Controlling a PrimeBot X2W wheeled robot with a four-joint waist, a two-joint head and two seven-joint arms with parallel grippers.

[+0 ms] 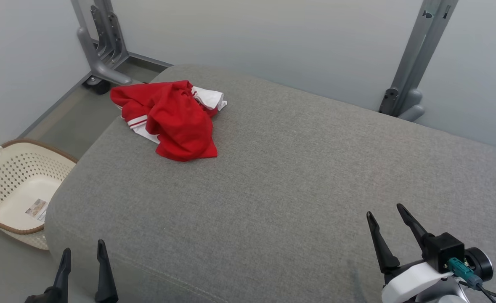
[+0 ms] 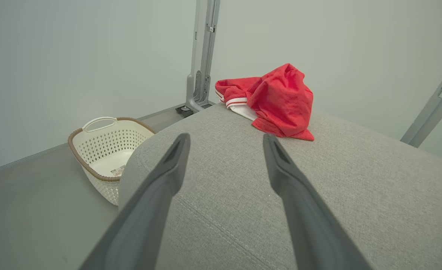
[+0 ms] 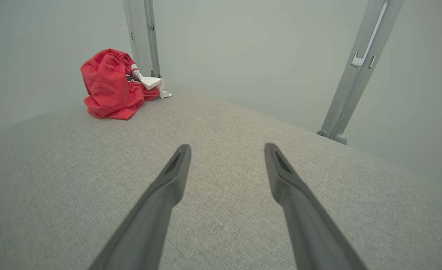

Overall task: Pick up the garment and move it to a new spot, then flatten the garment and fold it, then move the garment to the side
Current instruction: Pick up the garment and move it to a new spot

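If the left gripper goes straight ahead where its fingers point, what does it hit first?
Probably the grey cushion, just short of the red garment; the left gripper is open, and depth is hard to judge.

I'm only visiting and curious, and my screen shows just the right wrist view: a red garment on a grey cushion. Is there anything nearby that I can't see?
Observer: Yes. A cream perforated laundry basket stands on the floor, on the robot's left of the grey cushion.
Operator: Anything inside it?
Observer: A small paper label on its bottom; no clothes that I can see.
Operator: And the robot's other claw?
Observer: The left gripper is open and holds nothing. It sits at the cushion's near left corner, well apart from the red garment.
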